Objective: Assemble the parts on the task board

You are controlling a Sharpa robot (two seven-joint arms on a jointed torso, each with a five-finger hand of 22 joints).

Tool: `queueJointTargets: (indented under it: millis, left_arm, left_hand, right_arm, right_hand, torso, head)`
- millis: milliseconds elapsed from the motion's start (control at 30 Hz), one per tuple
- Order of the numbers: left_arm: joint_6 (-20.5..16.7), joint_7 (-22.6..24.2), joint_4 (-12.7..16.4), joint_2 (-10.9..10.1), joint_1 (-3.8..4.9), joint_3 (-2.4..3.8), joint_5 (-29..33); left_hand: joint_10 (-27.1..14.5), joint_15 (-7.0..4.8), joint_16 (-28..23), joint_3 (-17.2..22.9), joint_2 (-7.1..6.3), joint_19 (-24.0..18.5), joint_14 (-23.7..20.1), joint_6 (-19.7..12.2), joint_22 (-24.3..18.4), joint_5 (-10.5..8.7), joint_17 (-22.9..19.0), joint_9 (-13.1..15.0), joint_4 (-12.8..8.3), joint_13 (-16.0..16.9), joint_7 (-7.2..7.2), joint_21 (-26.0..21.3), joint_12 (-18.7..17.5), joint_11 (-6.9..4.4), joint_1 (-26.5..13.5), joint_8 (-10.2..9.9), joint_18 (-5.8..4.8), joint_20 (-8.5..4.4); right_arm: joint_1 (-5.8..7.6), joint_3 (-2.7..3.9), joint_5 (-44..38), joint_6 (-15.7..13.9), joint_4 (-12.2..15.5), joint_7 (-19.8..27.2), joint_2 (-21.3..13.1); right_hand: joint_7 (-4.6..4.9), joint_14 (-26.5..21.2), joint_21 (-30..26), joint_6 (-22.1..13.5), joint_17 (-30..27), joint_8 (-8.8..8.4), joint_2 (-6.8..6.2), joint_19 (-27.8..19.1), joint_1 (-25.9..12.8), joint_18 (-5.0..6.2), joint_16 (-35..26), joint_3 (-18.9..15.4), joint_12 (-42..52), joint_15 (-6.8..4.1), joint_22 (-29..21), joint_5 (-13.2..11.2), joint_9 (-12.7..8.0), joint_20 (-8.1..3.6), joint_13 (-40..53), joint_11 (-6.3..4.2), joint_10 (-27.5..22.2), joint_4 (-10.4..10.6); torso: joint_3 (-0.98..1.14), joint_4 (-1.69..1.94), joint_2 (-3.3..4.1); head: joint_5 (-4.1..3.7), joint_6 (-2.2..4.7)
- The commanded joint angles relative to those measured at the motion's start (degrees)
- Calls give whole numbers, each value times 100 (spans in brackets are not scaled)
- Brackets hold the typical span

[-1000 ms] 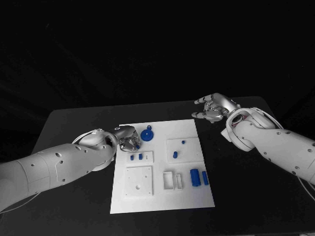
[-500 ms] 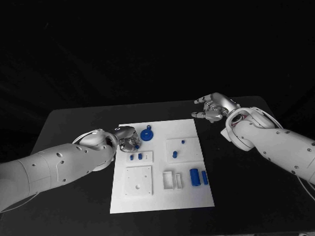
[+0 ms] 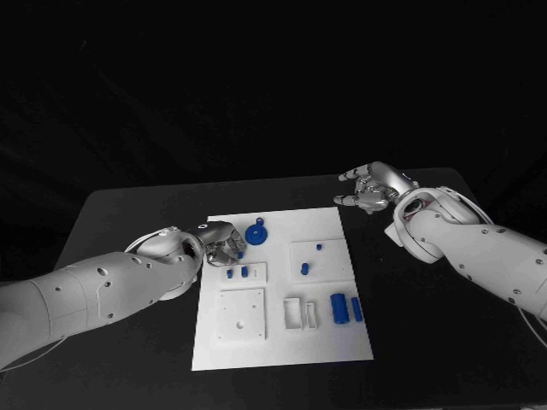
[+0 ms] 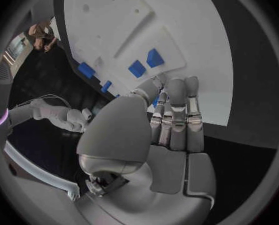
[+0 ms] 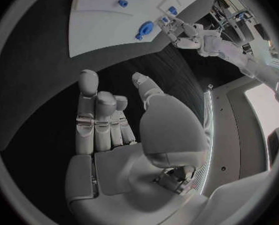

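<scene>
1. Nearest the camera, in the lower middle of the head view, lies the near edge of the white rectangular task board point(image 3: 279, 354) on the matte black table point(image 3: 126, 213).
2. Just above that edge, at the board's lower left, sits a raised white square plate point(image 3: 240, 313) with small holes. To its right stand two narrow white slots point(image 3: 301, 312), and beside them a blue cylindrical part point(image 3: 338, 307) with a thinner blue bar point(image 3: 356, 309) just to its right.
3. Farther up, left of centre, two small blue pegs point(image 3: 237, 273) stand side by side in a white recessed block. To their right, a second white block carries a small blue stud point(image 3: 304, 268) and a tinier blue dot point(image 3: 315, 248) above it.
4. The left silver hand point(image 3: 222, 241), at the end of the white left arm point(image 3: 89, 295) from the frame's lower left, is over the board's left edge, just above the two pegs. Its fingers point(image 4: 177, 110) are curled close together, tips down by the board near the pegs; I cannot tell whether they pinch anything.
5. Just right of that hand, near the board's far edge, lies a round blue disc-shaped part point(image 3: 255, 231) with a small tab.
6. Farthest, at the upper right of the table and off the board, is the right silver hand point(image 3: 370, 190). It hangs above the bare black surface with fingers point(image 5: 89, 110) bent partway inward, thumb apart, nothing in it.
</scene>
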Motion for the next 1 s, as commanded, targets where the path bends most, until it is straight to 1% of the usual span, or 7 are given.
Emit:
queueJointTargets:
  millis: [33, 267, 400, 500, 633, 800, 1000]
  left_arm:
    - [-116, 12, -15, -5, -20, -12, 4]
    - [-165, -15, -51, -42, -20, -10, 7]
    - [-260, -1, -93, -103, -20, -1, 27]
    - [-376, 42, -125, -167, -18, 23, 155]
    - [-522, 148, -158, -274, -12, 126, 528]
    - [-661, 424, -125, -473, 84, 259, 1773]
    - [-624, 855, 95, -758, 324, 319, 3719]
  left_hand:
    - [-107, 49, -6, -179, 11, 15, -17, -111, 104, -32, -19, -10, -4, 0, 1, -50, 3, 18, 97, -39, 75, 58]
    - [-306, 79, -9, -541, 79, 40, -38, -230, 103, -32, -69, -15, -31, 2, 14, -155, 6, 61, 253, -44, 98, 94]
    - [-324, 80, -8, -604, 95, 52, -39, -172, 112, -22, -82, -12, -31, 0, 62, -185, 3, 66, 312, -40, 104, 97]
    - [-103, 48, 10, -495, 153, 57, -15, 196, 135, -19, -78, 3, -63, -4, 169, -149, 1, 21, 321, -18, 115, 72]
    - [377, -24, -73, -193, 184, -48, -76, 668, 152, 14, -111, 24, -135, -3, 281, -66, 20, -90, 235, 35, 81, 13]
    - [747, -73, -723, 76, 144, -516, -438, 916, 118, 68, -377, 25, -212, -2, 257, -168, 19, -172, 76, 6, -86, -29]
    - [796, 36, -2074, 140, 180, -994, -752, 948, -223, 56, -924, 24, -207, 1, 266, -807, 18, -157, -87, -2, -306, 50]
  right_arm:
    - [-3, 3, -37, 54, -2, 33, -2]
    - [-3, 3, -37, 131, -8, 69, -8]
    - [-3, 3, -32, 308, -6, 170, -9]
    - [-7, 2, -53, 480, 7, 262, -5]
    - [-21, 1, -178, 700, 45, 378, 9]
    - [-69, 0, -659, 938, 149, 484, 36]
    - [-169, -2, -1640, 1115, 333, 538, 71]
  right_hand:
    - [-2, -27, -114, -17, -47, 12, -16, 215, -22, 120, -85, -10, -59, 12, -39, 11, 7, 35, -49, 19, -31, -12]
    - [-17, -170, -709, -67, -636, 10, -49, 198, 43, 77, -705, 1, -981, -17, -428, -15, 6, 15, -1137, -19, -177, 26]
    - [-27, -196, -881, 183, -871, 19, -19, 225, 48, 7, -791, 137, -2552, -43, -680, -99, 15, -22, -2615, -49, 130, -69]
    - [-4, -177, -832, 580, -950, 3, -30, 234, 66, 33, -759, 830, -4389, -4, -738, -433, 21, -8, -4312, 26, 609, -412]
    - [4, -162, -748, 955, -985, 43, 51, 233, 37, 138, -710, 1505, -5403, 77, -729, -718, 40, 59, -5293, 190, 642, -689]
    - [-37, -159, -672, 1243, -1028, 39, 33, 226, -105, 220, -653, 1840, -5671, 133, -714, -819, 45, 129, -5529, 262, 528, -848]
    - [-93, -149, -627, 1415, -1099, 46, 27, 226, -178, 222, -607, 1864, -5685, 142, -732, -845, 49, 149, -5534, 270, 488, -936]
  torso:
    - [-1, -1, 1]
    - [2, -4, 0]
    - [1, -5, 1]
    - [3, -9, -3]
    - [9, -5, -7]
    - [9, 5, -4]
    - [3, 7, -5]
  head:
    - [8, 2]
    - [31, 11]
    - [39, 38]
    - [29, 78]
    - [16, 118]
    - [7, 152]
    - [48, 182]
